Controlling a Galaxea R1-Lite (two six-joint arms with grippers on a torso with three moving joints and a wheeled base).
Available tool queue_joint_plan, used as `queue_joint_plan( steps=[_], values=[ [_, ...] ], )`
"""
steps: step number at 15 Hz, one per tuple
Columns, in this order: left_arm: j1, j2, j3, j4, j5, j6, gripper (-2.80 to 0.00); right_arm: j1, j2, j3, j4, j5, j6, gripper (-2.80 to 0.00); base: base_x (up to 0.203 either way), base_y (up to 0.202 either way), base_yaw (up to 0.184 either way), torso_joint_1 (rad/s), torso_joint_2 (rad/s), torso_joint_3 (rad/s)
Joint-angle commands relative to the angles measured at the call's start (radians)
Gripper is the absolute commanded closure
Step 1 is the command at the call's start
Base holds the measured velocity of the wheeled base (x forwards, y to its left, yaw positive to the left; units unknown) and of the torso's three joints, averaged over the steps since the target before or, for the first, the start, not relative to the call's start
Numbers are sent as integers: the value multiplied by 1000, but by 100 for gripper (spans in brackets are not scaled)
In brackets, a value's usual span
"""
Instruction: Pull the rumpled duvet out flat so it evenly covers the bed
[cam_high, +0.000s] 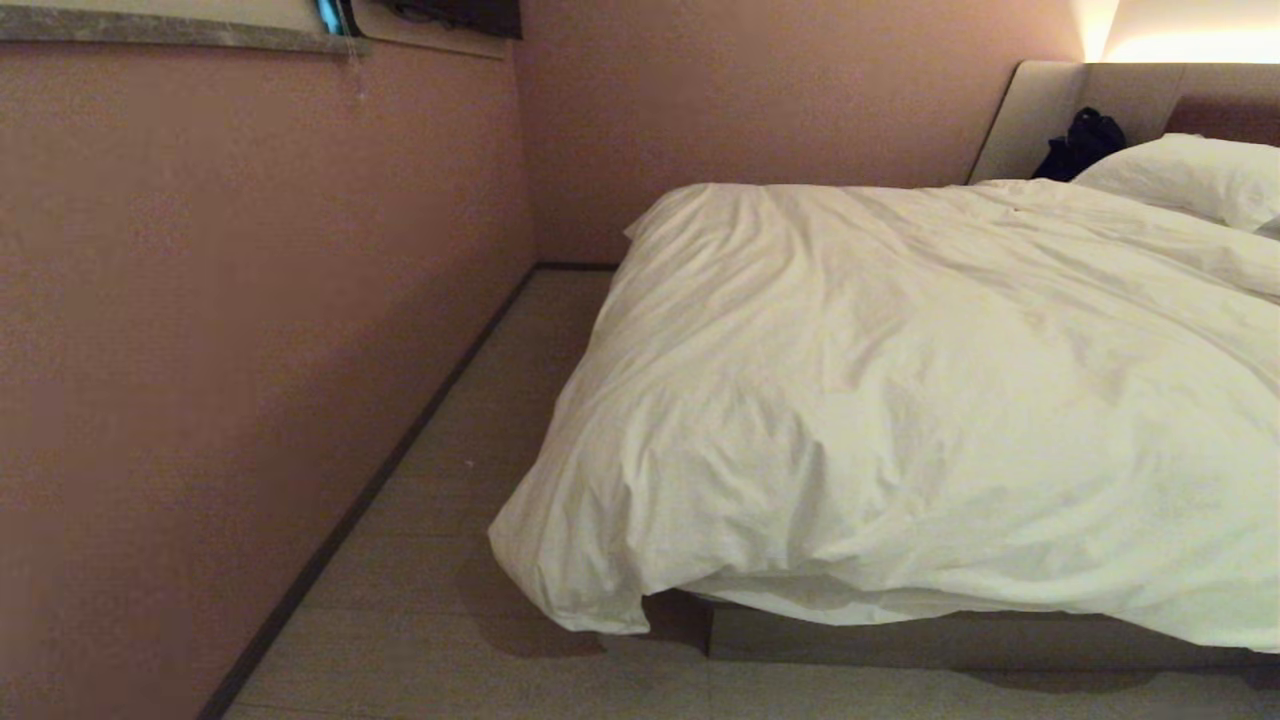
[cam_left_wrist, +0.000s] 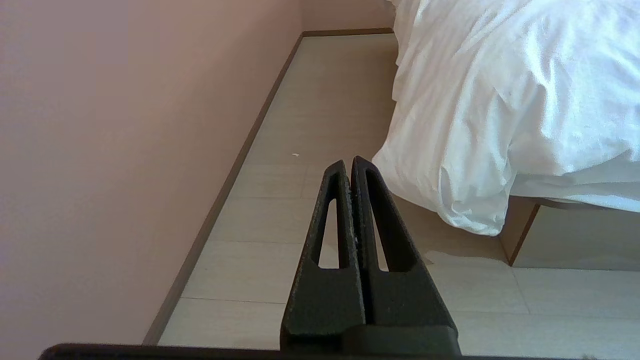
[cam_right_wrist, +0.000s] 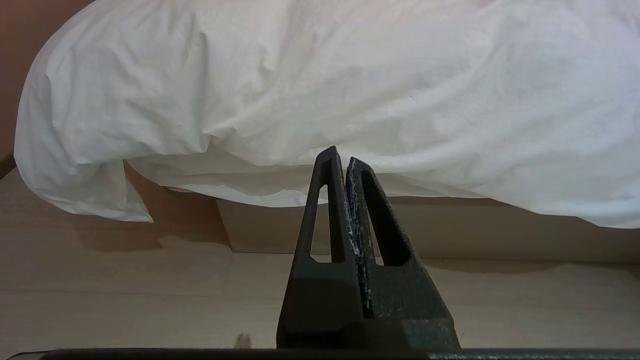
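Nothing is grasped yet — the left gripper (cam_left_wrist: 348, 165) and right gripper (cam_right_wrist: 340, 155) both hang pressed together and empty, short of the bed (cam_right_wrist: 300, 227). The duvet (cam_high: 900, 400) lies rumpled ahead, its corner drooping just beyond the left gripper — next, I judge, open and reach for that hem.

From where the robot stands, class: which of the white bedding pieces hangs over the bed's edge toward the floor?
The duvet: its creased corner droops past the bed base nearly to the floor. The pillow lies wholly on top, by the headboard.
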Motion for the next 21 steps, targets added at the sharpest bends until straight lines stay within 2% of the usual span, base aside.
queue_joint_plan(
  steps=[1, 21],
  values=[
    [0, 1, 0, -1, 1, 0, 0, 0, 0, 0, 0, 0, -8, 0, 0, 0, 0, 0, 0, 0],
    [0, 1, 0, -1, 1, 0, 0, 2, 0, 0, 0, 2, 9, 0, 0, 0, 0, 0, 0, 0]
  ],
)
